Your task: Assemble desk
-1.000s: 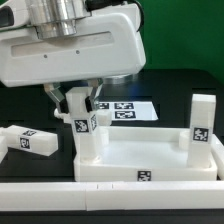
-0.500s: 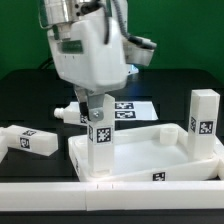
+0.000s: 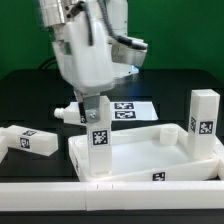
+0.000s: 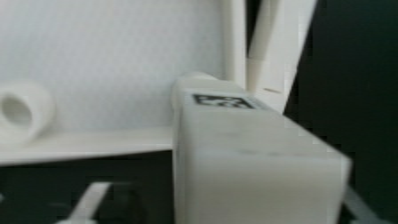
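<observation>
The white desk top [image 3: 145,152] lies rim up on the black table. One tagged leg [image 3: 100,142] stands in its near-left corner. A second leg [image 3: 205,118] stands at its right corner. My gripper [image 3: 96,108] is straight over the near-left leg, with its fingers on either side of the leg's top. In the wrist view the leg [image 4: 249,150] fills the middle, and one finger [image 4: 84,204] shows with a dark gap between it and the leg. The jaws look open around the leg. A round socket [image 4: 22,108] shows in the desk top [image 4: 125,55].
A loose tagged leg [image 3: 28,140] lies on the table at the exterior view's left. Another small white part [image 3: 68,113] lies behind it. The marker board [image 3: 128,108] lies behind the desk top. A long white bar [image 3: 110,197] runs along the front.
Since one second ago my hand has turned about an eighth of a turn over the leg, and the desk top has shifted toward the exterior view's right. Over the last half second my hand and the near-left leg have turned a little.
</observation>
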Tool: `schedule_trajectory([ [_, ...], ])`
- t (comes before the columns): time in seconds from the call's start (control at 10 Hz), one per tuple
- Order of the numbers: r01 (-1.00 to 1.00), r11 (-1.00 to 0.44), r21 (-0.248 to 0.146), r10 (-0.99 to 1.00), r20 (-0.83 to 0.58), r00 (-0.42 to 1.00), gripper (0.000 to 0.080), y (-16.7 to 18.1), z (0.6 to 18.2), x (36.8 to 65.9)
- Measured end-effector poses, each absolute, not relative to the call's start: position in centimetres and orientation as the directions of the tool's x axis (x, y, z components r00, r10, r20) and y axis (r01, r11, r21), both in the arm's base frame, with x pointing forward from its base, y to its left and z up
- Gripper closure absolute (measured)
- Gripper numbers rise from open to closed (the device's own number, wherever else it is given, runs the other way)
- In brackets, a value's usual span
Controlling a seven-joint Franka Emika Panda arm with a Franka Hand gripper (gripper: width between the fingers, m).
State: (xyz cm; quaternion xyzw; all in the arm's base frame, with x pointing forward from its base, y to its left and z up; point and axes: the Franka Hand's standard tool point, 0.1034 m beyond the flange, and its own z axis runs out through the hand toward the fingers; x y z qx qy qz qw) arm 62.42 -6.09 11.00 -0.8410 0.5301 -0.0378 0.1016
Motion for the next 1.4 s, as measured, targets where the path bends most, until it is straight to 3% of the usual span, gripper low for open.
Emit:
schedule_trajectory([
  [0.1,-0.784,-0.58,-0.221,-0.804,-0.004,0.595,0.0234,-6.0,11.5,62.6],
  [0.2,-0.713,-0.665,-0.222,-0.733,0.015,0.68,0.0234,-5.5,11.8,62.7],
  [0.3,-0.679,-0.701,-0.218,-0.699,0.025,0.715,0.0167,-5.6,11.6,62.6],
  [0.5,-0.577,-0.789,-0.21,-0.598,0.054,0.799,0.0153,-5.6,11.6,62.6],
  [0.7,-0.195,-0.97,-0.146,-0.213,0.121,0.969,0.0151,-4.4,12.3,63.4],
  [0.9,-0.092,-0.986,-0.137,-0.109,0.116,0.987,0.0151,-4.0,11.8,63.0],
  [1.0,-0.133,-0.981,-0.143,-0.15,0.112,0.982,0.0282,-4.1,11.8,63.1],
  [1.1,-0.145,-0.979,-0.145,-0.162,0.11,0.981,0.0282,-4.1,11.8,63.0],
  [1.2,-0.194,-0.969,-0.152,-0.211,0.103,0.972,0.0461,-4.0,11.8,63.1],
  [1.4,-0.403,-0.899,-0.168,-0.419,0.072,0.905,0.0501,-4.4,11.9,63.1],
])
